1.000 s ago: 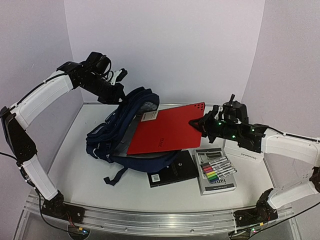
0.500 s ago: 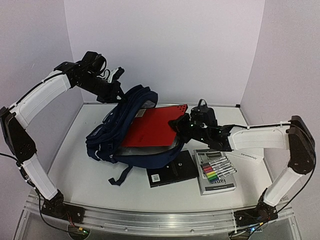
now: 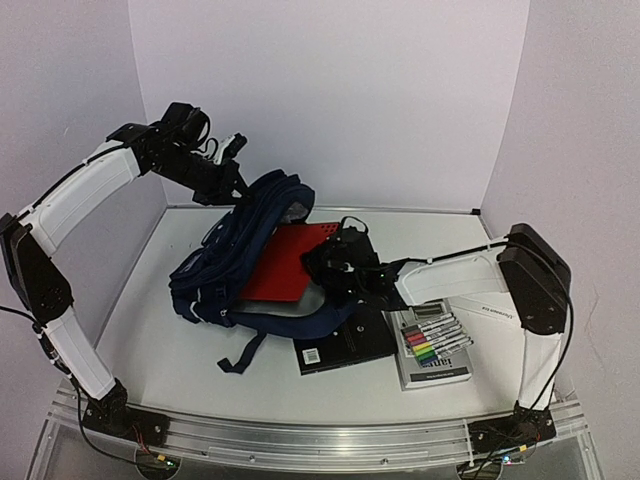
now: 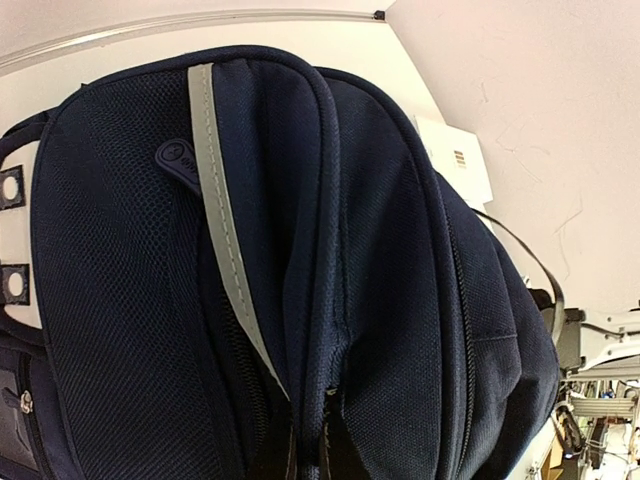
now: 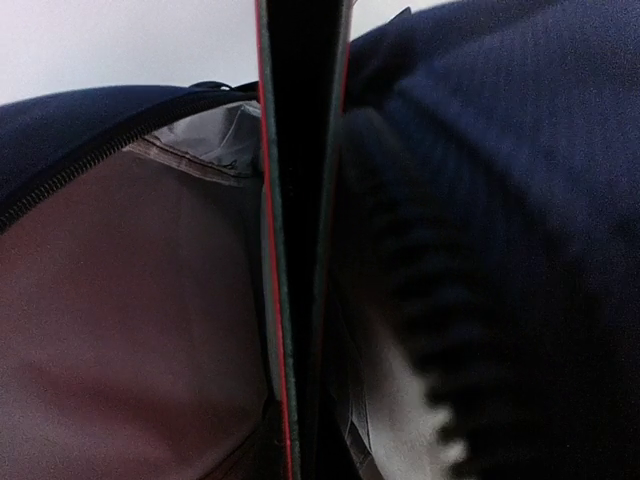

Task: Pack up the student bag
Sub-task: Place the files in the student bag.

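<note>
Roughly centre-left in the overhead view, the student bag (image 3: pixel 215 275) lies on the white table (image 3: pixel 160 350), its main opening turned toward the right of the frame and its top end raised toward the upper left. The left gripper (image 3: pixel 232 186) sits at that raised end, fingers pressed together on the bag's top edge. Its wrist camera is filled by navy mesh and fabric, with a grey reflective stripe (image 4: pixel 215 200) running diagonally down the panel.

The right gripper (image 3: pixel 323 265), at mid-frame, pinches the right edge of a red folder (image 3: pixel 283 262). The folder's left part is inside the bag's mouth, and its perforated corner shows at the upper right of the sheet. From the right wrist camera the folder (image 5: pixel 290 250) appears edge-on as a thin vertical strip, with pale lining and a zip (image 5: pixel 90 160) to its left and blurred navy cloth to its right.

At lower centre a black notebook (image 3: pixel 345 342) lies just beside the bag's lower edge, and a marker set (image 3: pixel 433 342) rests to its right.
</note>
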Action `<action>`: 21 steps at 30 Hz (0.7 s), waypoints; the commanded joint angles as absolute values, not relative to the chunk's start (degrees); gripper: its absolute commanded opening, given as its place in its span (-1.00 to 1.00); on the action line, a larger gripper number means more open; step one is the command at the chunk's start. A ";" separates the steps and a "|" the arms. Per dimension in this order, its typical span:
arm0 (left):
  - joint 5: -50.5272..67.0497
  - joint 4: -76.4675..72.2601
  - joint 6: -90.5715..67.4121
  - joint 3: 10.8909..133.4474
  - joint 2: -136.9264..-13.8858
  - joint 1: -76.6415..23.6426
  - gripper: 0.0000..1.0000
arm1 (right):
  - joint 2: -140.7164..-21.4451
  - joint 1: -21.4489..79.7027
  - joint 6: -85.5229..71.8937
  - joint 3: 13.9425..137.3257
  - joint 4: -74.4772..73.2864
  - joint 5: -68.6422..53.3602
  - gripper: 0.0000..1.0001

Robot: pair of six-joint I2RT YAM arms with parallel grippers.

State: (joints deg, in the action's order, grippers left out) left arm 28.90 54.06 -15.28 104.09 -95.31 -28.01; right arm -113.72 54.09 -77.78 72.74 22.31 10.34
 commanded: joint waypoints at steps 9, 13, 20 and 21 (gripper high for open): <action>32.13 43.05 -17.45 101.57 -90.63 -23.98 -1.00 | -116.29 54.75 -70.98 79.46 23.03 13.73 -0.16; 32.22 42.59 -18.61 97.98 -90.45 -19.73 -1.00 | -109.00 54.73 -64.84 75.67 19.28 16.85 0.39; 34.33 40.83 -18.53 93.28 -89.55 -13.99 -0.99 | -91.82 54.63 -53.50 64.74 13.99 16.67 0.96; 34.74 40.73 -18.45 92.95 -89.48 -13.43 -1.00 | -89.94 54.57 -51.41 64.42 11.17 17.75 0.96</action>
